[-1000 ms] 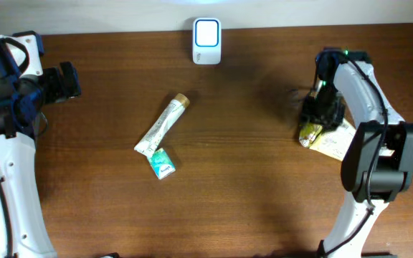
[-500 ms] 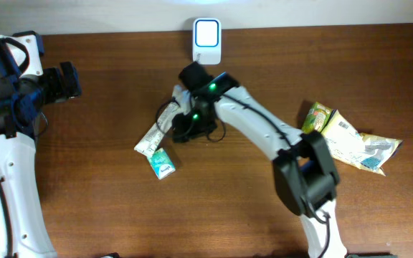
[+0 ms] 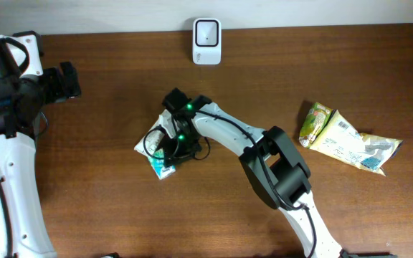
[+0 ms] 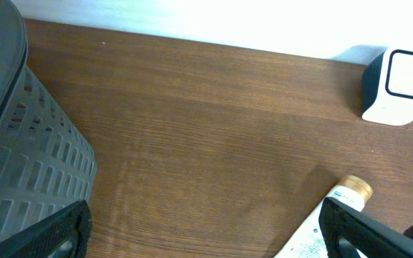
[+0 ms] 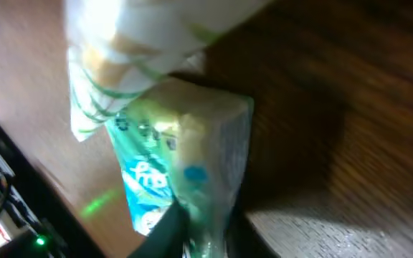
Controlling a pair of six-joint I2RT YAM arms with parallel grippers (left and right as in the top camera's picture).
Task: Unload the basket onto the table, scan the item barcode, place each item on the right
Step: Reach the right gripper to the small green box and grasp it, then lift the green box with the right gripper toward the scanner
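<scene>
Tabletop (image 3: 264, 201), scanner (image 3: 206, 32) at rear, right end effector (image 3: 169, 152) on green packet (image 5: 185, 172) beside tube (image 4: 332, 211), grip unclear, left end effector (image 3: 72, 80) spread wide.

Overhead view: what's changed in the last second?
The right arm swung from the snack bags across to mid-table. The right gripper is now down at the green packet beside the white tube, grip unclear. The scanner screen looks dimmer. The left gripper, scanner, tube and packet stayed put.
</scene>
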